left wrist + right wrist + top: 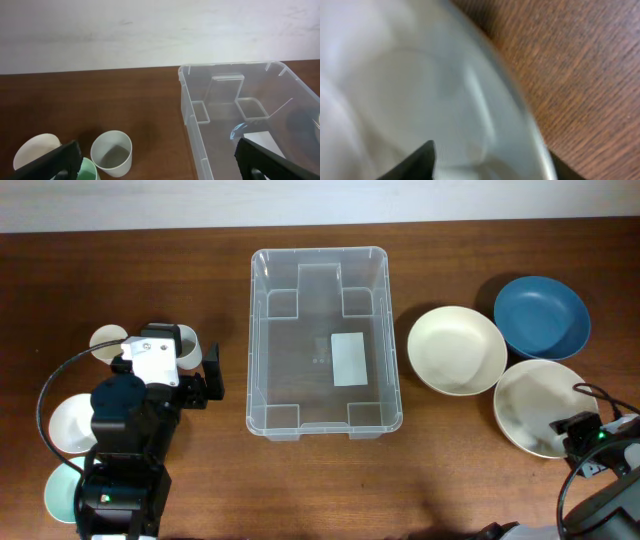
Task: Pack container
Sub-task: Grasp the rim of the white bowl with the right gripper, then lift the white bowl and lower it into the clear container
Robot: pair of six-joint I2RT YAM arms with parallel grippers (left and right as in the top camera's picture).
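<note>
Container (322, 340): sat at the middle of the tabletop (200, 260).
Left claw (212, 373): was spread open, gripping nothing, near white cup (112, 152).
Right claw (573, 429): hung over white bowl (530, 395); released or clenched, could not tell.

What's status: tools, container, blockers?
Left tool open, empty, beside cups. Right tool open over lower-right white bowl rim, view blurred. Container empty, upright, mid-table. Nothing blocking its opening.

Your overhead looks straight down on the counter (120, 270). Left wrist sits high near the left edge, facing the far edge, sharing the container (323, 340) with it. Right wrist is pressed close on a white bowl (395, 90).
</note>
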